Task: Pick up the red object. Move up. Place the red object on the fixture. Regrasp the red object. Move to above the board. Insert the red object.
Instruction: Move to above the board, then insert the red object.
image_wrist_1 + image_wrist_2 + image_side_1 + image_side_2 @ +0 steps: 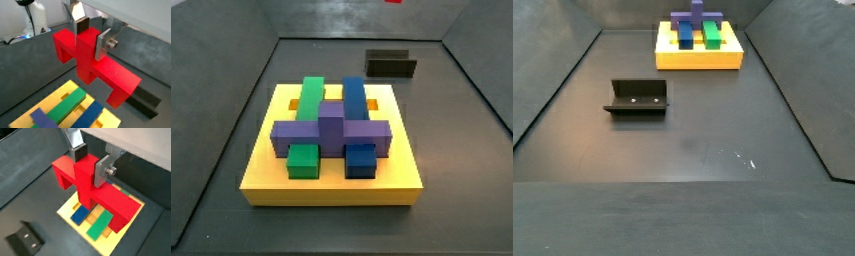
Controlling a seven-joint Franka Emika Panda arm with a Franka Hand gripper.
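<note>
My gripper point(92, 36) is shut on the red object point(117, 77), with the silver fingers clamped on either side of its central stub; both wrist views show this grip point(91, 164). The red bridge-shaped piece point(110, 203) hangs in the air above the yellow board point(67, 210), apart from it. The board point(331, 185) carries green point(310, 95), blue point(353, 95) and purple point(331, 130) blocks. The dark fixture point(637, 97) stands empty on the floor, away from the board point(700, 60). The gripper itself is out of view in both side views.
Dark grey walls enclose the floor on all sides in both side views. The fixture also shows in both wrist views point(143, 102) point(25, 240) and in a side view point(392, 65). Cables and a white stand point(33, 20) sit beyond the wall.
</note>
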